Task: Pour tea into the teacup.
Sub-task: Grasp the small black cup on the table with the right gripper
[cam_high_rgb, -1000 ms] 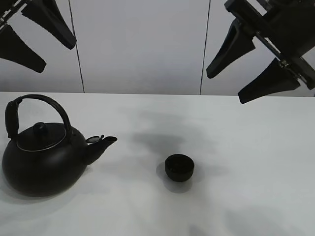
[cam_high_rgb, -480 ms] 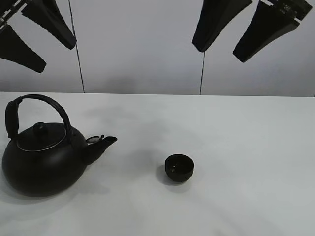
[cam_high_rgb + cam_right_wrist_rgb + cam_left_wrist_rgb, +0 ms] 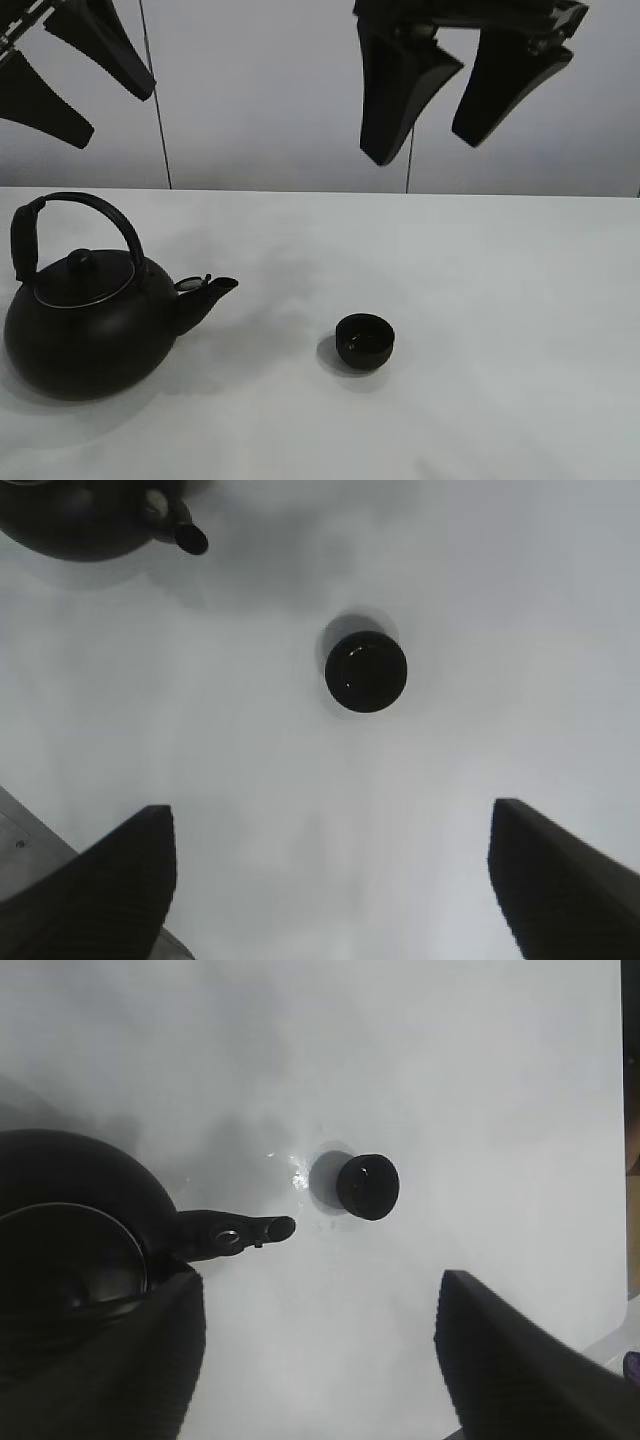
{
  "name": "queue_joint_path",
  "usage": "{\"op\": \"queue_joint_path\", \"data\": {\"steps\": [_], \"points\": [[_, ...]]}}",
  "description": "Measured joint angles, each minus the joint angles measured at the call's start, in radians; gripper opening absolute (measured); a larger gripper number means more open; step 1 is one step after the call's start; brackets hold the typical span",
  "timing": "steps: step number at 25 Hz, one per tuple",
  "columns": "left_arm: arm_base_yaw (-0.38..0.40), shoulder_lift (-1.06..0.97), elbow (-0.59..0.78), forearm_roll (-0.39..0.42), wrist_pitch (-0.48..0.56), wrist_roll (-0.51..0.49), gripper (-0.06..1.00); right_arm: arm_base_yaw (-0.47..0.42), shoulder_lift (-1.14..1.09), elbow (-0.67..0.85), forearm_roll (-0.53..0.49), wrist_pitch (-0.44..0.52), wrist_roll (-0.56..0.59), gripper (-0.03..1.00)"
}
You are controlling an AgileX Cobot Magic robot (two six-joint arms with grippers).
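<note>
Kettle's (image 3: 90, 330) closest to left pincer (image 3: 118, 118)
Both spread wide; kettle at its 6 o'clock, teacup (image 3: 364, 340) under right pincer (image 3: 420, 150).

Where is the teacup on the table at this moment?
In the exterior high view the teacup stands upright on the white table, slightly right of centre, apart from the kettle, whose spout points toward it from the left.
</note>
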Motion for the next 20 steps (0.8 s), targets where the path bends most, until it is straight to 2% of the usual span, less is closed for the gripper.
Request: {"op": "queue_joint_path", "data": {"steps": [5,12,20], "points": [[0.000,0.000,0.000,0.000,0.000,0.000,0.48,0.000,0.102,0.000,-0.005,0.008,0.020,0.59],[0.000,0.000,0.000,0.000,-0.002,0.000,0.48,0.000,0.273,-0.001,-0.017,-0.113,0.039,0.59],[0.000,0.000,0.000,0.001,-0.003,0.000,0.48,0.000,0.431,-0.002,-0.018,-0.155,0.047,0.59]]}}
